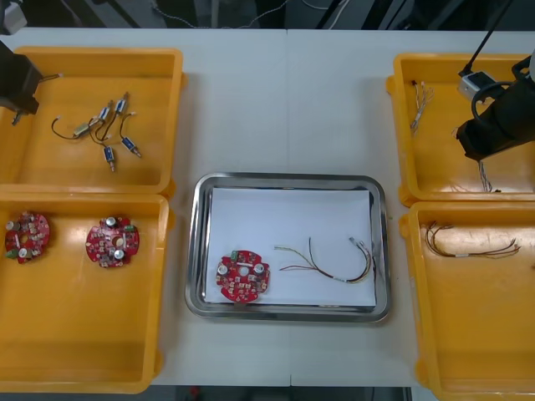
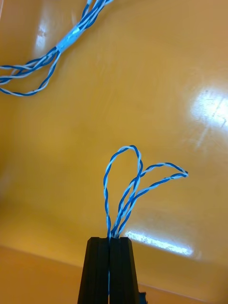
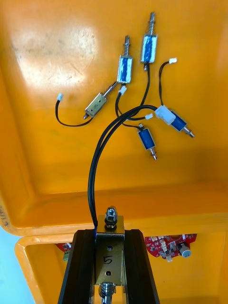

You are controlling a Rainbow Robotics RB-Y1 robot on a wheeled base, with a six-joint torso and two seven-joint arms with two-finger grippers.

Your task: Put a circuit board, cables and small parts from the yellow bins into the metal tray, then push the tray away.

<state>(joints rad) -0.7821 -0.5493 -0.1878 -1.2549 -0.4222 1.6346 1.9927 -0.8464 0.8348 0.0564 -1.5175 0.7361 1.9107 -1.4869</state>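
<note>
On the table, the metal tray lies 8 o'clock from our right gripper, clamping twisted blue-and-white cable. Our left gripper clamps 1 small metal part.

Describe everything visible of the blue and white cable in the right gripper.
The twisted blue and white cable is thin, flexible wire, folded into a few loops that fan out beyond the right gripper, whose jaws are shut on its gathered strands. It hangs over the floor of the far yellow bin on the robot's right; I cannot tell whether it touches it. A second cable lies apart from it.
</note>
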